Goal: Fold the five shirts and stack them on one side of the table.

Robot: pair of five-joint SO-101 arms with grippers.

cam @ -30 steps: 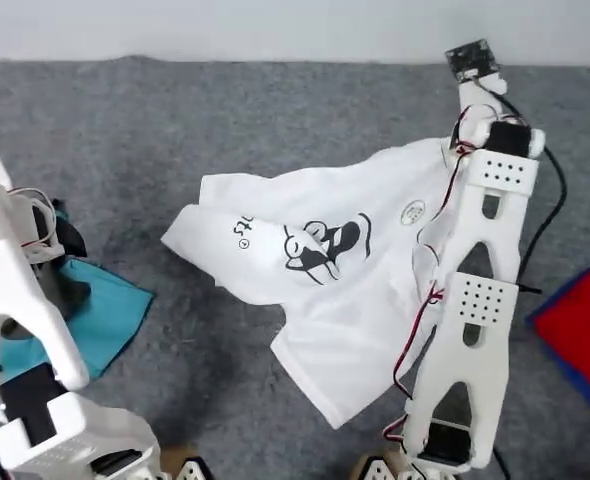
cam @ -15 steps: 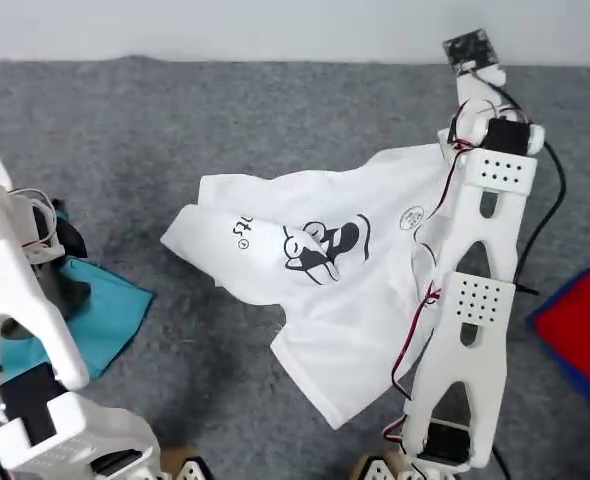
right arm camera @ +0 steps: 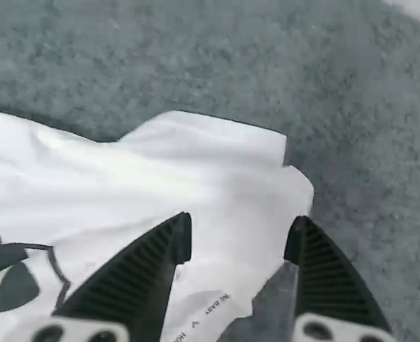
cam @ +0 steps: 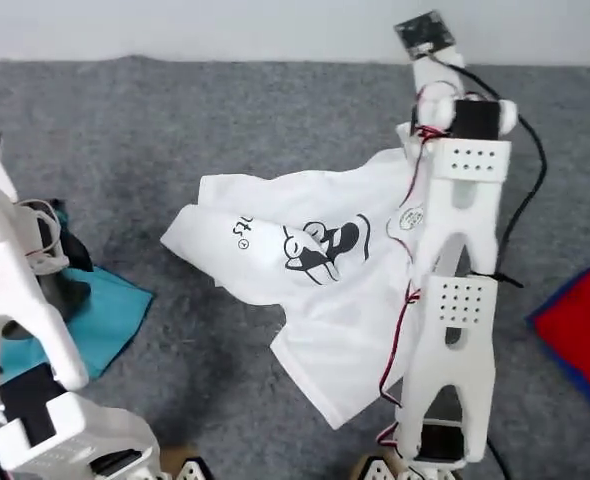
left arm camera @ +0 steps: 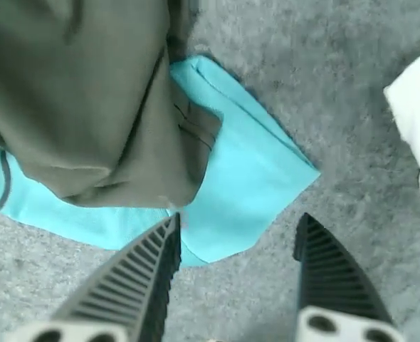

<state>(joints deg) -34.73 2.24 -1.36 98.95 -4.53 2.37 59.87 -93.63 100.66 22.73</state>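
Observation:
A white shirt (cam: 315, 270) with a black cartoon print lies crumpled in the middle of the grey table. My right arm (cam: 455, 250) stretches over its right side. In the right wrist view my right gripper (right arm camera: 235, 235) hovers open above the white shirt (right arm camera: 160, 178), near a far corner of the cloth, holding nothing. My left gripper (left arm camera: 235, 242) hangs open over a folded teal shirt (left arm camera: 253, 178) at the table's left side. A dark olive shirt (left arm camera: 89, 92) lies on top of the teal one.
A red shirt (cam: 580, 320) with a blue edge lies at the right edge of the table. The teal shirt (cam: 110, 310) sits beside the left arm (cam: 20, 300). Bare grey carpet (cam: 225, 120) spans the far side.
My right arm has swung to the left, further over the white shirt's far right corner. The white shirt has not moved. The left arm has shifted only slightly.

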